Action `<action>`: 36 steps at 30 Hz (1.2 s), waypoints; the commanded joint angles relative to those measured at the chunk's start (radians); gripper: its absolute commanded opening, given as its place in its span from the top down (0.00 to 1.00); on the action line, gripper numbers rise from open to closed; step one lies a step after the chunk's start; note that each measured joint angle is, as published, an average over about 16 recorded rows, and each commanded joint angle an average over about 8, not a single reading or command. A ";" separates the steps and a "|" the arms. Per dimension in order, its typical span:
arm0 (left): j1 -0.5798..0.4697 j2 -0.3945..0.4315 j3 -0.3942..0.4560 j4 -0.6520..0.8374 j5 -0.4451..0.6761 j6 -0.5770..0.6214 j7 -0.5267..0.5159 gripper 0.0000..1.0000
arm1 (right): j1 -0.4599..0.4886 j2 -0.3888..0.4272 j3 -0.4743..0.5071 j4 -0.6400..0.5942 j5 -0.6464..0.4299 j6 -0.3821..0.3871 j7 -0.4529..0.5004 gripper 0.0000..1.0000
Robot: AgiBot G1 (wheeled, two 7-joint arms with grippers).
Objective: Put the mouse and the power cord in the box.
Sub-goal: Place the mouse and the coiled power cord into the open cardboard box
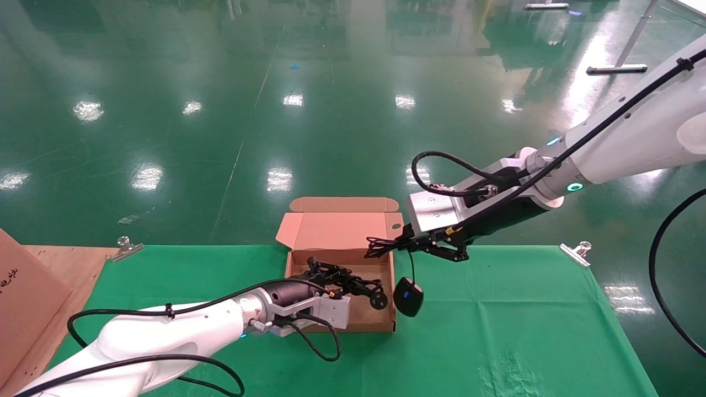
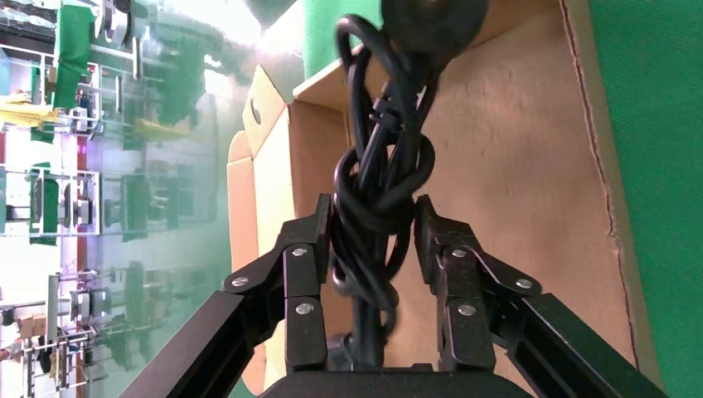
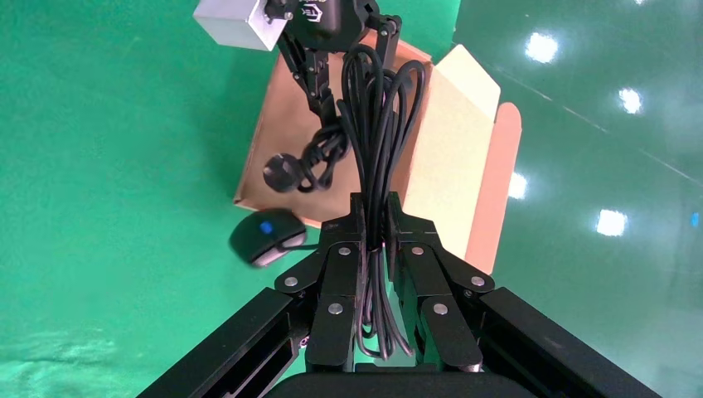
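Dangling beside the box [image 1: 342, 234], your mouse [image 1: 408, 296]!
Right gripper [image 1: 405, 241] pinches its cable; left gripper [image 1: 325, 274] clamps the power cord [image 1: 361, 288] inside the box.

Even, bright overhead lighting is seen throughout, white glare patches being thrown back by the glossy green floor [image 1: 342, 110], soft shadows being cast on the green cloth [image 1: 496, 331], and slight motion blur being shown by the mouse [image 3: 267, 236].

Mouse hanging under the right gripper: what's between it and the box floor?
In the head view, the box's right side wall separates them: the mouse dangles outside it from the right gripper by its cable.
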 commanded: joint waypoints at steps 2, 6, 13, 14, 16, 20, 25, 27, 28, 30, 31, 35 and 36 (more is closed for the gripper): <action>-0.001 -0.001 0.026 -0.006 -0.018 -0.010 -0.009 0.00 | 0.000 -0.005 0.001 -0.009 0.003 -0.001 -0.005 1.00; -0.013 -0.002 0.059 0.012 -0.038 0.005 -0.040 0.00 | -0.004 -0.018 0.001 -0.012 0.006 0.000 -0.004 1.00; -0.046 -0.008 0.076 0.057 -0.099 0.012 -0.107 0.00 | -0.019 -0.041 -0.006 0.010 0.011 0.019 0.016 1.00; -0.050 -0.010 0.074 0.063 -0.112 0.019 -0.115 0.00 | -0.021 -0.044 -0.008 0.019 0.012 0.023 0.022 1.00; -0.059 -0.017 0.066 0.078 -0.136 0.041 -0.127 0.00 | -0.026 -0.048 -0.014 0.039 0.016 0.029 0.035 1.00; -0.082 -0.039 0.040 0.115 -0.188 0.110 -0.139 0.00 | -0.039 -0.052 -0.030 0.093 0.027 0.042 0.072 1.00; -0.113 -0.090 0.002 0.157 -0.246 0.229 -0.133 0.00 | -0.055 -0.055 -0.058 0.166 0.046 0.065 0.128 1.00; -0.123 -0.116 -0.010 0.169 -0.265 0.283 -0.127 0.00 | -0.062 -0.057 -0.074 0.196 0.055 0.080 0.151 1.00; -0.128 -0.129 -0.016 0.174 -0.273 0.309 -0.123 0.00 | -0.066 -0.058 -0.082 0.212 0.059 0.089 0.162 1.00; -0.135 -0.157 -0.027 0.184 -0.289 0.361 -0.117 0.00 | -0.075 -0.060 -0.102 0.244 0.069 0.110 0.184 1.00; -0.137 -0.171 -0.031 0.189 -0.296 0.385 -0.114 0.00 | -0.081 -0.061 -0.112 0.260 0.075 0.121 0.195 1.00; -0.144 -0.228 -0.050 0.214 -0.325 0.475 -0.109 0.00 | -0.106 -0.064 -0.162 0.323 0.104 0.181 0.236 1.00; -0.145 -0.242 -0.054 0.220 -0.331 0.496 -0.108 0.00 | -0.113 -0.065 -0.176 0.339 0.113 0.200 0.246 1.00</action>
